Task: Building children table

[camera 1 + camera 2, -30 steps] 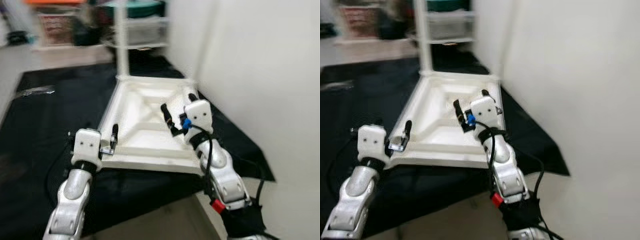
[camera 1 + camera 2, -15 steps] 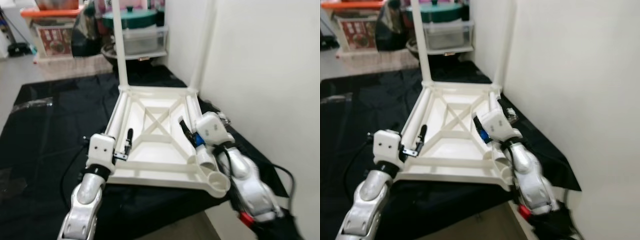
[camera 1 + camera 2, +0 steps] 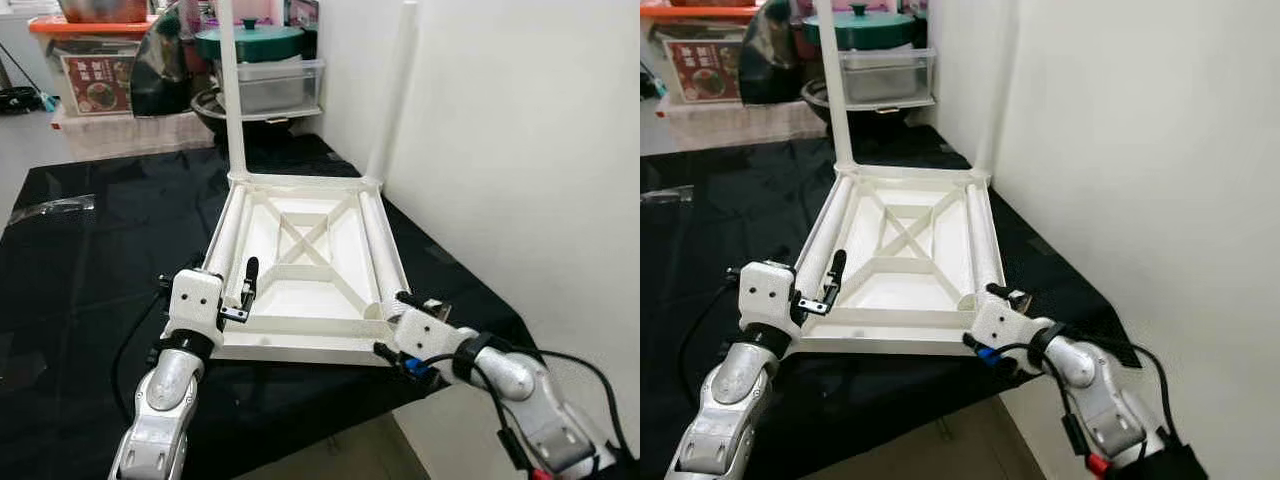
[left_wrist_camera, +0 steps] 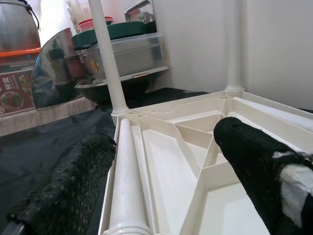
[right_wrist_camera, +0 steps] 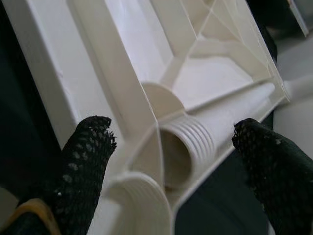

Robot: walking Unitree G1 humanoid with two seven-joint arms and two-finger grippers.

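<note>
Left eye view: white ribbed tabletop (image 3: 300,262) (upside down), two legs (image 3: 229,90) upright.

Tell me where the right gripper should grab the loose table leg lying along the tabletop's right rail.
Probably at its threaded near end, approaching from the near corner: the right gripper is open and already straddles it. The leg lies flat inside the upturned tabletop, so its mid-shaft is hemmed by ribs.

The right gripper (image 5: 171,161) is dropping from over the inside of the upturned white table (image 3: 305,270) to its near right corner, fingers spread on either side of the threaded leg socket (image 5: 188,147). The left gripper (image 3: 247,290) is easing forward along the table's left edge.
</note>
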